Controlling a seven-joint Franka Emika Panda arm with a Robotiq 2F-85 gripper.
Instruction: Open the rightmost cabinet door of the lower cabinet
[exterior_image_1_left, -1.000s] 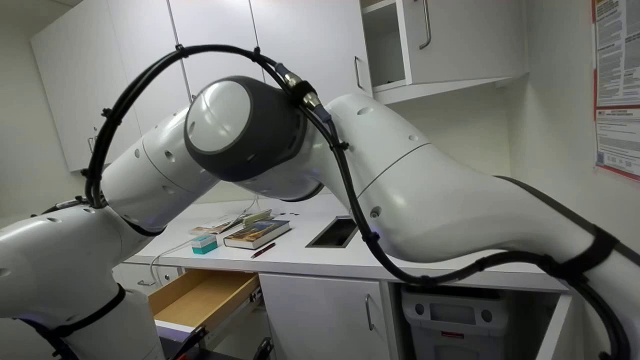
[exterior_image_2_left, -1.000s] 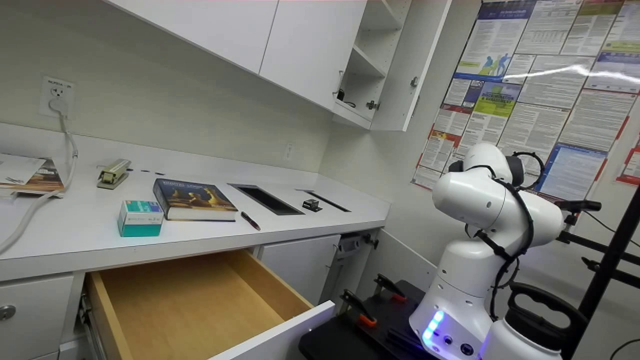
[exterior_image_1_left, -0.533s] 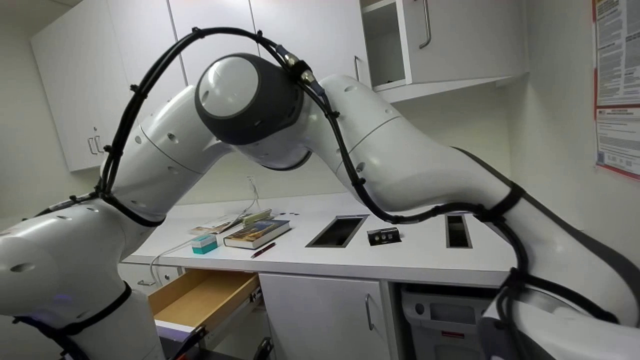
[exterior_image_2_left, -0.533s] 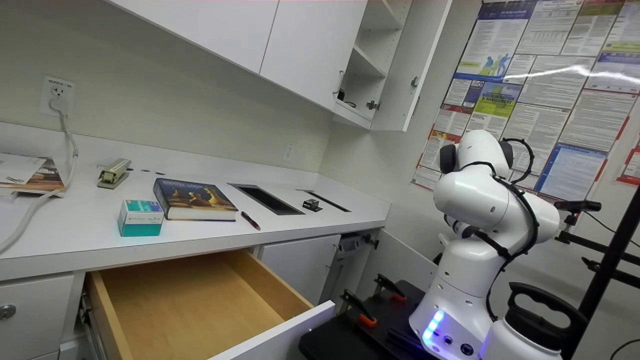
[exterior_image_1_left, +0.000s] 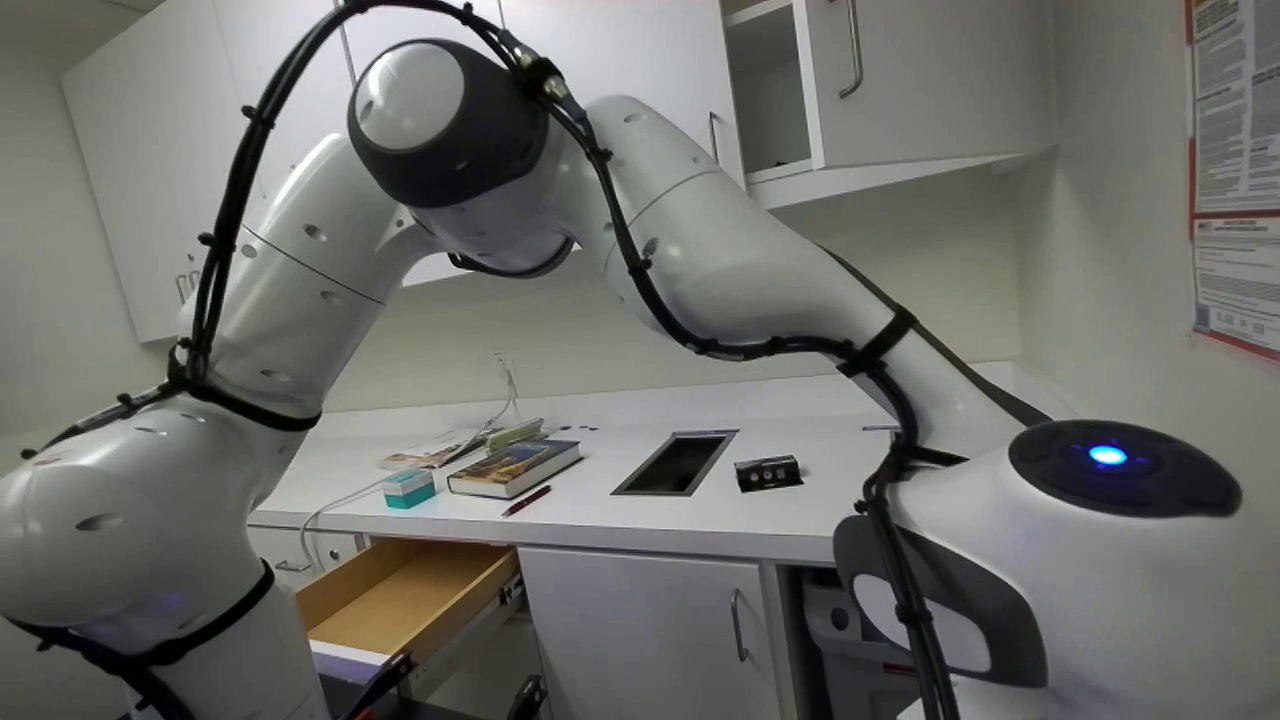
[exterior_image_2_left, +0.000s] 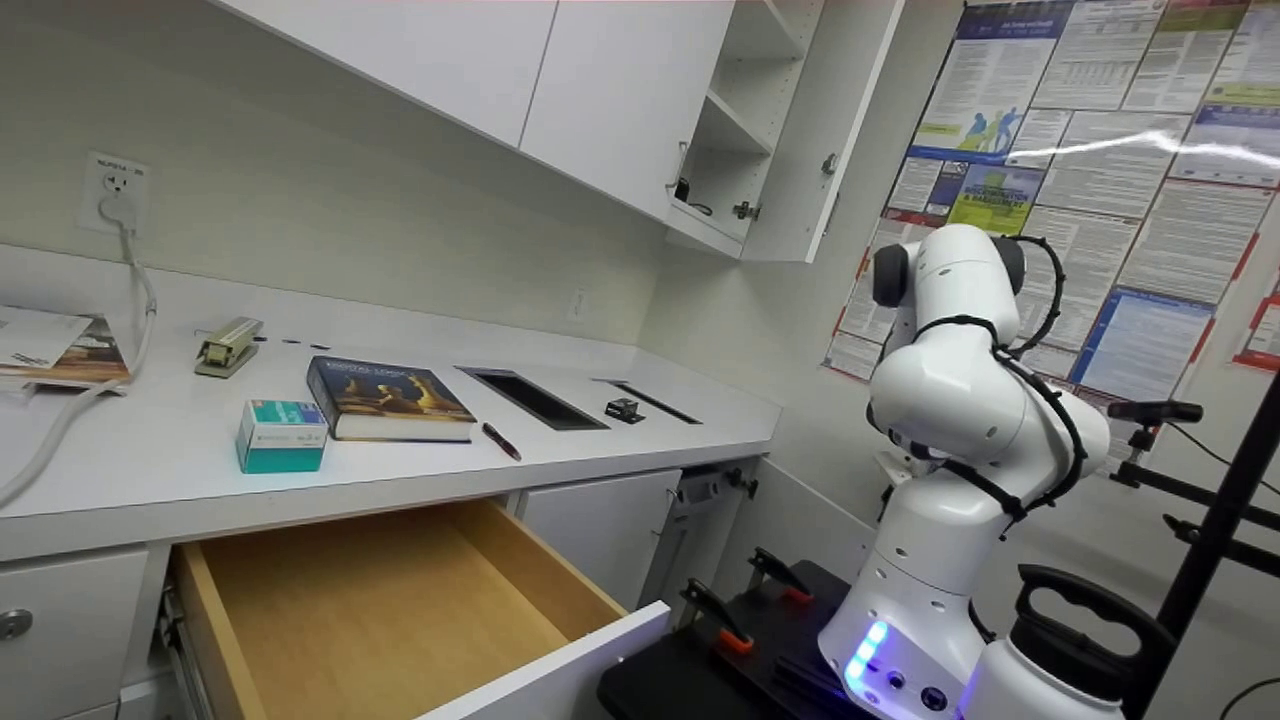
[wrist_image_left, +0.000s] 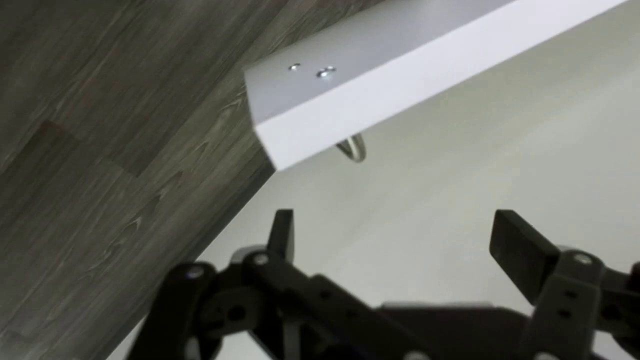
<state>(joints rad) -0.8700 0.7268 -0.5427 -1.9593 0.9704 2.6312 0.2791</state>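
Outward stands the cabinet door (wrist_image_left: 395, 80); diagonal in wrist view.

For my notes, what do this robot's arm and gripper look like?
The arm is glossy white and rounded, with a dark grey joint housing, a pale round cap and black cables strapped along it. A blue light glows on a black oval panel. The gripper is black with two blocky fingers and small metal screws.

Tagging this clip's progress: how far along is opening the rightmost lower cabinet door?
Done: the rightmost cabinet door stands open, exposing a gray container. In hand: nothing; the gripper is open, clear of the door's handle. Left: probably nothing, the door being swung wide.
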